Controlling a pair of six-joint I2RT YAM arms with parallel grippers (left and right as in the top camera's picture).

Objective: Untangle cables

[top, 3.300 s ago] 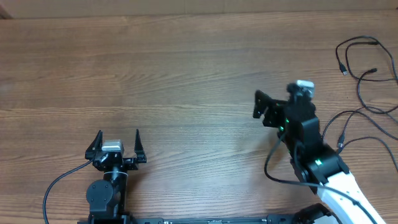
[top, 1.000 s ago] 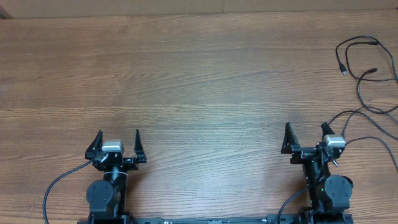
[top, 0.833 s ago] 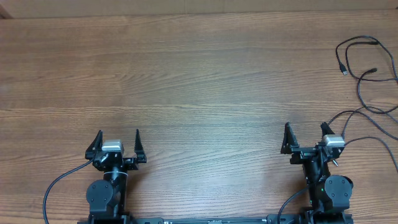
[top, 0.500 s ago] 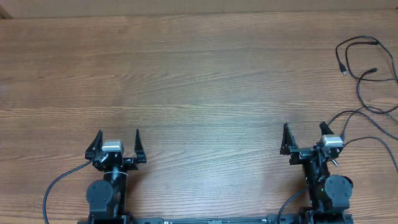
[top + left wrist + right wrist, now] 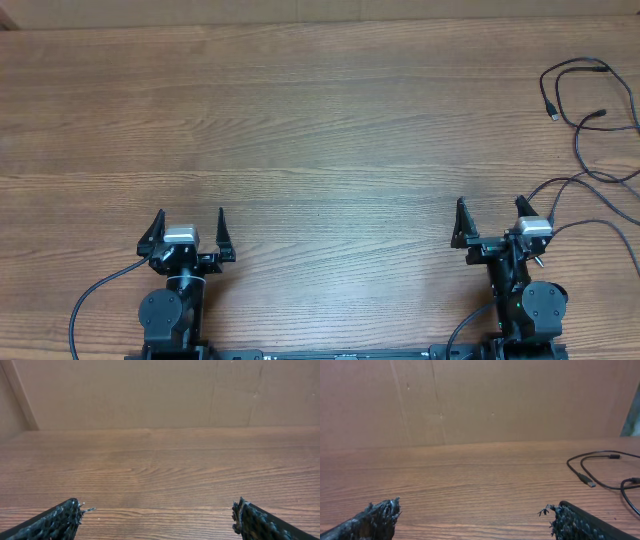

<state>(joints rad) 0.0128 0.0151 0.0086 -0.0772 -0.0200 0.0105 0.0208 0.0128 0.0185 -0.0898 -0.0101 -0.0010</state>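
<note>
Thin black cables [image 5: 585,150] lie in loose loops at the table's far right, with small plugs [image 5: 551,108] at their ends. Part of them shows in the right wrist view [image 5: 600,467], to the right of the jaws. My right gripper [image 5: 490,214] is open and empty near the front edge, just left of the nearest cable strand. My left gripper [image 5: 190,221] is open and empty at the front left, far from the cables. Both wrist views show only bare wood between the fingertips [image 5: 157,510] [image 5: 472,510].
The wooden table [image 5: 300,120] runs to a brown wall at the back [image 5: 150,390]. Thicker black arm cables hang at the front by each base [image 5: 95,300]. The cable loops run off the right edge.
The right arm has drawn back from mid-table to its spot near the front edge, and since one second ago it is nearly still. The left arm and the cables have not moved.
</note>
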